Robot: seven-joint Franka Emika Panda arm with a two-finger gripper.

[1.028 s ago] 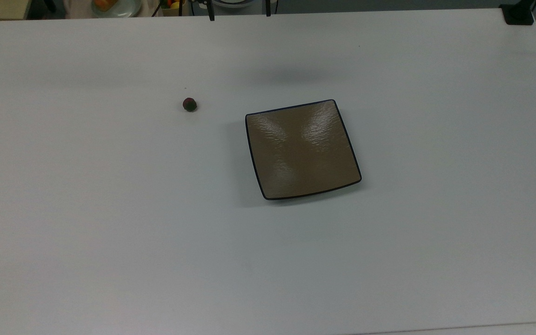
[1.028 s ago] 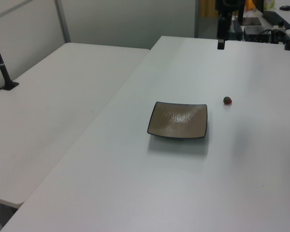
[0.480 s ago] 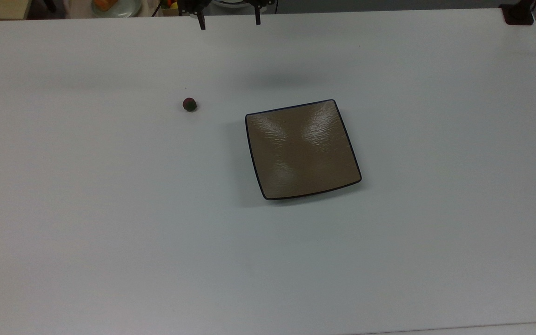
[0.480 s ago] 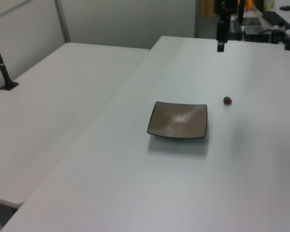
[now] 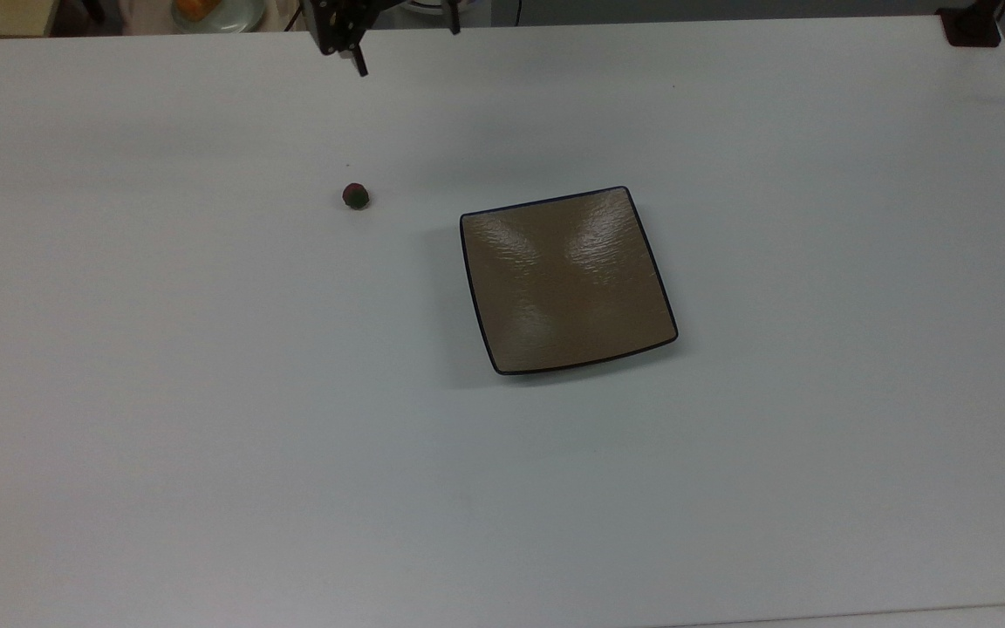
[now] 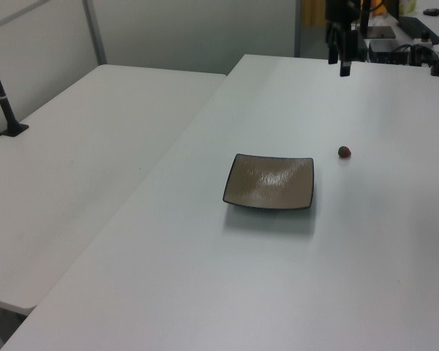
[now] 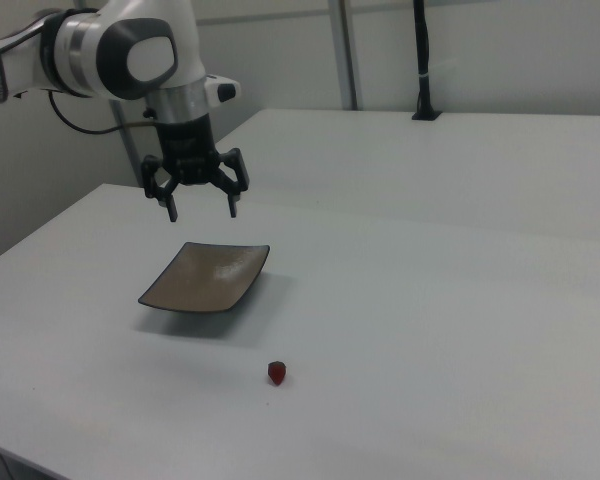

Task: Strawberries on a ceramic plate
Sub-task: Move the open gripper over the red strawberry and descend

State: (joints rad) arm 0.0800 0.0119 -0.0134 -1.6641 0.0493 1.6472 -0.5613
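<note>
A: Where is the strawberry (image 5: 355,195) sitting?

B: On the bare white counter (image 5: 206,419), by itself. In the top view it lies at about ten o'clock from the ceramic plate (image 5: 565,279), near it but clearly apart, touching nothing.

A: And the plate?

B: Flat on the counter near the middle, with nothing on its glossy tan surface, so the berry has not been delivered.

A: What about the gripper (image 7: 199,206)?

B: It hangs in the air with its fingers (image 7: 171,210) spread wide apart and nothing between them. In the right view it points straight down. In the top view it sits at roughly twelve o'clock from the berry, well apart from it, at the far edge of the counter.

A: Why held that way?

B: I judge it is set up for a top-down pick: fingers apart to straddle the small berry, wrist vertical so it can drop straight over it.

A: Any risk?

B: The berry is tiny and roundish, so an off-centre close could nudge it into rolling.
</note>
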